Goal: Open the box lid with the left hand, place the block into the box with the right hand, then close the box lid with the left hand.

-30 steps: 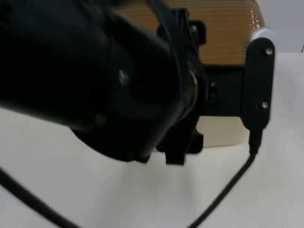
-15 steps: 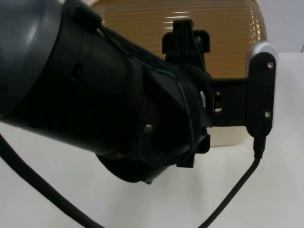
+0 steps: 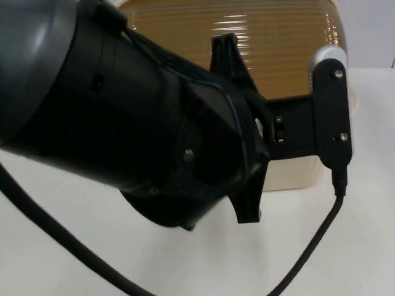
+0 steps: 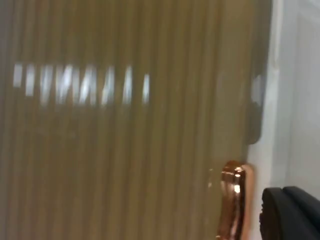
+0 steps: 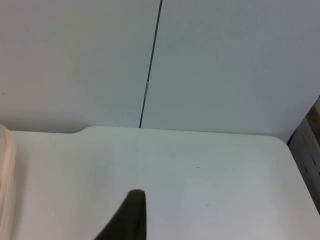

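Observation:
The box has a tan ribbed lid (image 3: pixel 278 43) over a cream base (image 3: pixel 290 176) and stands at the back of the table. My left arm (image 3: pixel 123 111) reaches across it from the left and covers much of it, including its own fingers. In the left wrist view the ribbed lid (image 4: pixel 125 140) is very close, with a copper latch (image 4: pixel 233 200) beside one black fingertip (image 4: pixel 290 215). The left gripper is shut. My right gripper waits off to the side above bare table, open, with one black fingertip (image 5: pixel 129 217) showing and nothing on it.
White table top (image 3: pixel 185 265) lies in front of the box. In the right wrist view the table (image 5: pixel 200 180) runs to the grey partition wall (image 5: pixel 225 60), and a cream edge of the box (image 5: pixel 5 165) shows at the side.
The left arm has swung in closer over the box and rolled slightly, so more of the ribbed lid shows. Its gripper has gone from open to shut. The right arm is still.

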You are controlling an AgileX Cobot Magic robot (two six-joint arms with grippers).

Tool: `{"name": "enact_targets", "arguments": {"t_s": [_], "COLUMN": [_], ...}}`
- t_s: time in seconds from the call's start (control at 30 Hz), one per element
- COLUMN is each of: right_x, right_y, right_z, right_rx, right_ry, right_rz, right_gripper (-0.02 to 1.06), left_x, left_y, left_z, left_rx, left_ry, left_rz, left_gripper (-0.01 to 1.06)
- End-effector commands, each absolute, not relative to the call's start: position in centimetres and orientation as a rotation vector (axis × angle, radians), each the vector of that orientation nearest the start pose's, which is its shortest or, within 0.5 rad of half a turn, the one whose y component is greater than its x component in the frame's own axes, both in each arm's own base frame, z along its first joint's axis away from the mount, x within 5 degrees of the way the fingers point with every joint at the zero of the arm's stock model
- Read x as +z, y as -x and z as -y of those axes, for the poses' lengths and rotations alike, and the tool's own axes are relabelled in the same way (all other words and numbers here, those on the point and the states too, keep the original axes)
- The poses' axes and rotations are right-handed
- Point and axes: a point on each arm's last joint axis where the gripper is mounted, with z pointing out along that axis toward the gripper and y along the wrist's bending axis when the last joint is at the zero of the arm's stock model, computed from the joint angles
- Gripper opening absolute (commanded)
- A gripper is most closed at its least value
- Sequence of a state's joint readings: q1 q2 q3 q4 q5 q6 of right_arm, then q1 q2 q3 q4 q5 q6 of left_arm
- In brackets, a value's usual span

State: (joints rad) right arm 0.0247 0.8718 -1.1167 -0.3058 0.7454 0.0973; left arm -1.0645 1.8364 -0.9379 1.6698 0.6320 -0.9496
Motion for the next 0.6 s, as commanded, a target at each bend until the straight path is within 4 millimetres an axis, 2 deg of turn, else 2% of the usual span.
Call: {"name": "enact_targets", "arguments": {"t_s": [0.0, 0.27, 0.57], "right_x": [43.7, 43.7, 43.8], "right_y": [-15.9, -15.9, -15.9], "right_z": [1.5, 1.5, 1.5], "right_rx": [-0.277, -0.277, -0.276], "right_ry": [0.019, 0.019, 0.020], "right_rz": [-1.937, -1.937, -1.932], "right_gripper": [1.05, 1.05, 1.05], "left_x": [16.8, 16.8, 16.4], "left_y": [-22.3, -23.8, -22.9], "left_z": [28.2, 27.3, 28.0], "left_rx": [0.491, 0.494, 0.364], "left_ry": [-1.497, -1.493, -1.536], "left_rz": [-1.635, -1.638, -1.669], "left_gripper": [0.00, 0.00, 0.00]}}
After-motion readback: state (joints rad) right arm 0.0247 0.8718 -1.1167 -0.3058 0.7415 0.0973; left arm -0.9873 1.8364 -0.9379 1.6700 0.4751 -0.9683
